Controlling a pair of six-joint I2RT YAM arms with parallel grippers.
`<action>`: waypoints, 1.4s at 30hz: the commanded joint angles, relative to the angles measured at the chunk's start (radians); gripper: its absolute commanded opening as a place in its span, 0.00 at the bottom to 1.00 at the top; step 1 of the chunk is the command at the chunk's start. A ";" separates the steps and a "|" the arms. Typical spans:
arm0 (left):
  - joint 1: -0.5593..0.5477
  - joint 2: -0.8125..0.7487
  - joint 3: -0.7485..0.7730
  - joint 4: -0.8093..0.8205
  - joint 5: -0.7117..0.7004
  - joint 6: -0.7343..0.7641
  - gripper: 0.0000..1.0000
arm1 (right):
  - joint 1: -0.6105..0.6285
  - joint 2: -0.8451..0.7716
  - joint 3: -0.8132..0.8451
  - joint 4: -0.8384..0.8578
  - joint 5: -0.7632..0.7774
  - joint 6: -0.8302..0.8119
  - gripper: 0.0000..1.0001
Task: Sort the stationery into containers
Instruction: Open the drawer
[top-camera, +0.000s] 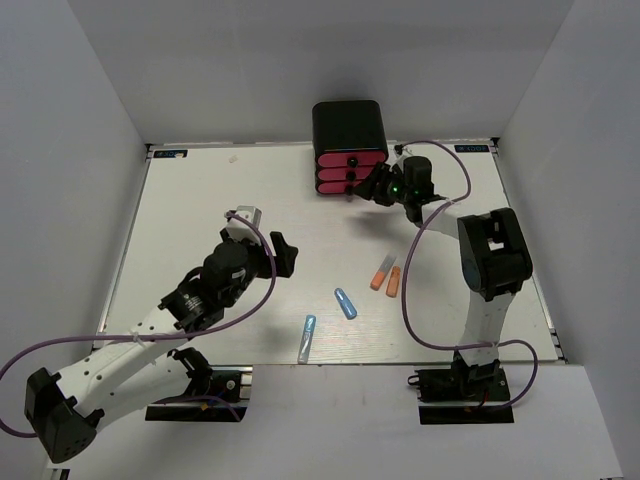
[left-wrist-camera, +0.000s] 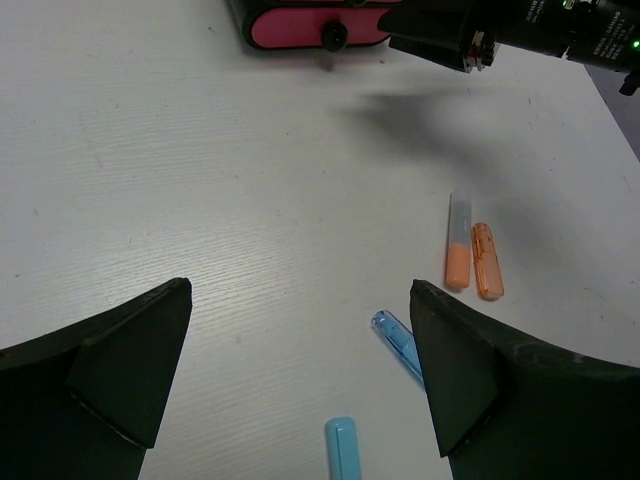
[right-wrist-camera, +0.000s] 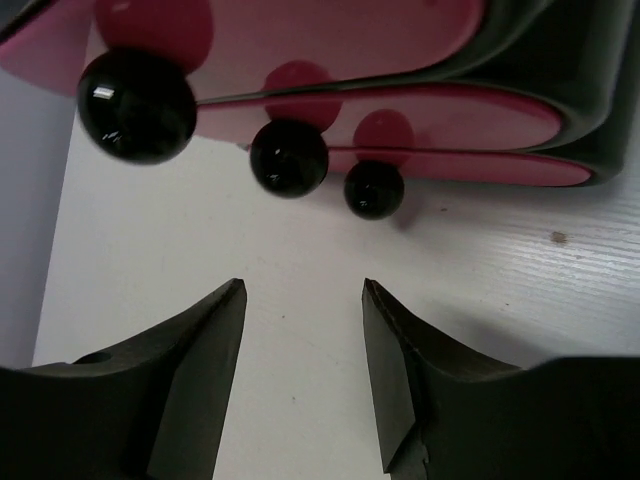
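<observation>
Small black cabinet (top-camera: 349, 125) at the table's far edge, with three pink drawers (top-camera: 350, 172), all pushed in. In the right wrist view their round black knobs (right-wrist-camera: 289, 158) hang just beyond my right gripper (right-wrist-camera: 304, 287), which is open with nothing between its fingers. From above, the right gripper (top-camera: 372, 188) sits in front of the drawers' right side. Two orange pens (top-camera: 386, 279), a blue pen (top-camera: 345, 303) and a light blue pen (top-camera: 307, 337) lie mid-table. My left gripper (left-wrist-camera: 300, 290) hovers wide open, empty, above the table left of the blue pen (left-wrist-camera: 398, 343) and light blue pen (left-wrist-camera: 343, 448).
White walls enclose the table on three sides. The right arm's purple cable (top-camera: 412, 260) loops down close to the orange pens. The orange pens (left-wrist-camera: 472, 258) lie side by side in the left wrist view, with the right gripper's dark body (left-wrist-camera: 450, 35) beyond them.
</observation>
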 joint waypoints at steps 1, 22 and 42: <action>-0.002 -0.017 -0.006 -0.015 -0.001 -0.008 0.99 | 0.009 0.024 0.030 0.108 0.098 0.131 0.56; -0.002 0.021 0.012 -0.033 -0.001 0.001 0.99 | 0.067 0.133 0.159 0.151 0.219 0.159 0.58; -0.002 0.060 0.032 -0.010 0.027 -0.017 0.99 | 0.064 -0.005 -0.072 0.265 0.187 0.116 0.24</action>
